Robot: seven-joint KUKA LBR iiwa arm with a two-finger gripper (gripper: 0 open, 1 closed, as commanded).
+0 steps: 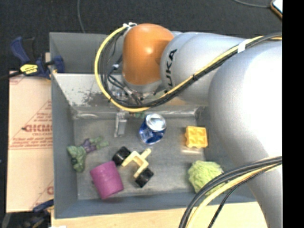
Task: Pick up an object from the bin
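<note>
My gripper (120, 126) hangs below the orange wrist cover at the back of the bin, low over the floor near the back wall. A crushed blue and silver can (152, 128) lies just to its right. In front of it lies a cream-coloured toy piece with black wheels (134, 164). A green and purple toy figure (83, 151) lies to its front left. Nothing shows in the gripper.
A magenta cup (107, 179) lies on its side at the front left. A yellow studded block (196, 137) sits at the right, and a fuzzy light-green lump (204, 175) at the front right. The arm and its cables cover the bin's back right.
</note>
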